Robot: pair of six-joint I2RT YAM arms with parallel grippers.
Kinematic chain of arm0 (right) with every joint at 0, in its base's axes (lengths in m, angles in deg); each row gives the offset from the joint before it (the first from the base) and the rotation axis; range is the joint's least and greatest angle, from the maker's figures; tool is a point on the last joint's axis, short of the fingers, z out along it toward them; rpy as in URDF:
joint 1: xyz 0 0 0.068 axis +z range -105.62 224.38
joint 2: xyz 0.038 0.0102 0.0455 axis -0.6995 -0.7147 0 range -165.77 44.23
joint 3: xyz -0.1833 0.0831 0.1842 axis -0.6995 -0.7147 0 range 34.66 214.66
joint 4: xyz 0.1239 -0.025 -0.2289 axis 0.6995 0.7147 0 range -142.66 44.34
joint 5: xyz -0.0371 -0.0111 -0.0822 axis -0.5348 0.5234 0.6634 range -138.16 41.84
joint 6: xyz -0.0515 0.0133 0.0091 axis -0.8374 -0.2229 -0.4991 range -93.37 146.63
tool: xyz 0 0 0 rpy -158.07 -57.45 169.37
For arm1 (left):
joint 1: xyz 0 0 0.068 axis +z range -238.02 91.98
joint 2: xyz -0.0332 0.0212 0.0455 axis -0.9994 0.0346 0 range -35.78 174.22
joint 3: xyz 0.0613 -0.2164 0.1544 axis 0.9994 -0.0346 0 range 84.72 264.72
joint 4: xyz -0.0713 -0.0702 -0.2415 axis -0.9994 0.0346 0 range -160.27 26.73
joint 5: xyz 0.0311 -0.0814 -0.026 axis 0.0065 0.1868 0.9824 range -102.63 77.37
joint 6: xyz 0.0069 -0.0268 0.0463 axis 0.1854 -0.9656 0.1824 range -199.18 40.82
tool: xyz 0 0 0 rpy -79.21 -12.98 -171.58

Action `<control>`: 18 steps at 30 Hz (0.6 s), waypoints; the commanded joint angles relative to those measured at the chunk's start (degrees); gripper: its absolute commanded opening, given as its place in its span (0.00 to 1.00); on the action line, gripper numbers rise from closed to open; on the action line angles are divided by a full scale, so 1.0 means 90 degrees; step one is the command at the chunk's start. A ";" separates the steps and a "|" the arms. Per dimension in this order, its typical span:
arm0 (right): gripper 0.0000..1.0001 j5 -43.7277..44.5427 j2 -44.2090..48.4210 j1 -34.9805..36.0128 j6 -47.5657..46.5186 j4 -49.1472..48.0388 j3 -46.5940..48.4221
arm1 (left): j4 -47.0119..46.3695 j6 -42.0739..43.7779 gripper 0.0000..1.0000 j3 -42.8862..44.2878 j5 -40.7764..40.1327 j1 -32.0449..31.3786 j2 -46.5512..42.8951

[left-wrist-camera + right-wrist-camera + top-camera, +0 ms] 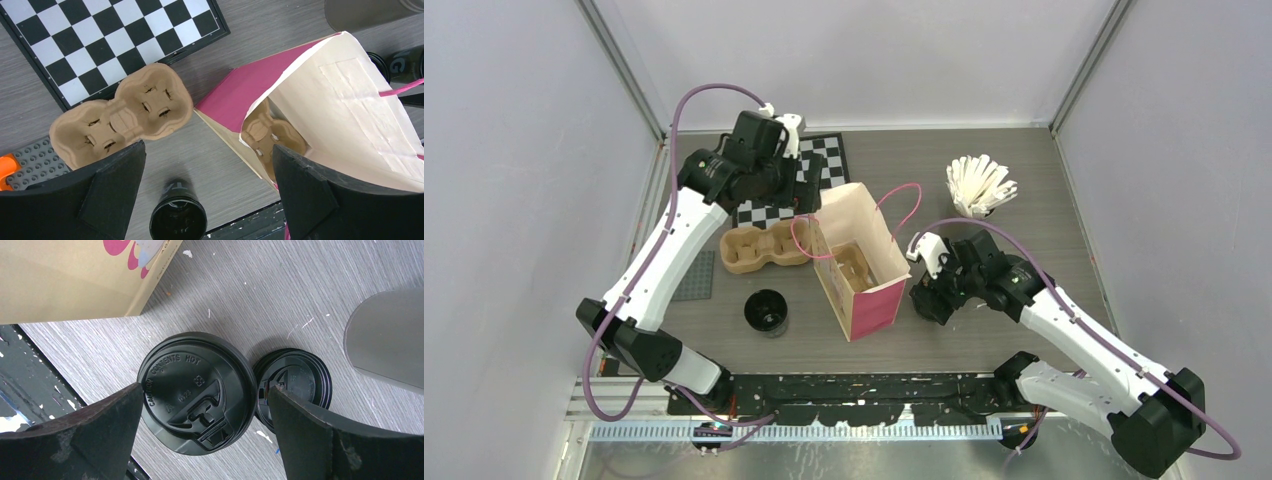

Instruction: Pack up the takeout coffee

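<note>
Right gripper (206,387): hangs low over the table (280,290), just right of the paper bag (869,300). Spread wide, pinching nothing.

Lettered lid (195,390): black, round, marked CONTENTS HOT. Lies directly beneath the right gripper, between its two fingers (85,435), with a gap on the right side and the left fingertip at its left edge. Cannot tell whether a cup sits under it.

Second lid (300,377): black, flat on the table. Lies just beside the lettered lid on its right, partly hidden by the right fingertip.

Open black cup (766,312): stands upright and unlidded on the table, left of the paper bag and nearer the arm bases. Well apart from both grippers. Shows at the bottom edge of the left wrist view, between the fingers and far below them.

Left gripper (207,150): hangs high over the table between the pulp tray (759,250) and the paper bag. Spread wide, holding nothing.

Paper bag: stands upright, mouth open, with a pink front panel and pink cord handles.

Pulp tray: two pockets, both empty. Lies on the table left of the bag, beside the checkerboard (115,40).

Second pulp tray (272,135): lies inside the bag, at the bottom.

Grey cup (387,340): stands on the far side of the lids, holding white sticks (979,183).

Studded plate (35,162): grey, lies flat near the pulp tray.
</note>
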 commanded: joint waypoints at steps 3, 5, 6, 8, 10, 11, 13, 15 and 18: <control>0.98 0.0171 0.0216 0.0026 0.0025 0.0018 0.0201 | -0.0125 0.0000 1.00 0.0034 0.0209 0.0052 -0.0063; 0.99 0.0204 0.0270 0.0035 0.0040 0.0003 0.0244 | -0.0114 0.0002 1.00 0.0050 0.0341 0.0052 -0.0035; 0.99 0.0180 0.0292 0.0034 0.0036 0.0007 0.0269 | -0.0110 0.0003 1.00 0.0057 0.0401 0.0052 -0.0016; 1.00 0.0124 0.0313 0.0039 0.0028 0.0060 0.0360 | -0.0109 0.0002 1.00 0.0055 0.0472 0.0053 0.0010; 1.00 0.0060 0.0315 0.0037 -0.0003 0.0144 0.0455 | -0.0100 0.0002 1.00 0.0062 0.0489 0.0052 0.0026; 1.00 0.0036 0.0314 0.0033 -0.0020 0.0193 0.0478 | -0.0100 0.0007 1.00 0.0060 0.0490 0.0052 0.0024; 1.00 0.0045 0.0303 0.0033 -0.0064 0.0234 0.0461 | -0.0100 0.0002 1.00 0.0054 0.0499 0.0052 0.0020; 1.00 0.0086 0.0285 0.0028 -0.0119 0.0256 0.0388 | -0.0100 0.0002 1.00 0.0053 0.0508 0.0052 0.0014; 1.00 0.0184 0.0283 0.0036 -0.0135 0.0233 0.0330 | -0.0091 0.0011 1.00 0.0034 0.0523 0.0053 -0.0009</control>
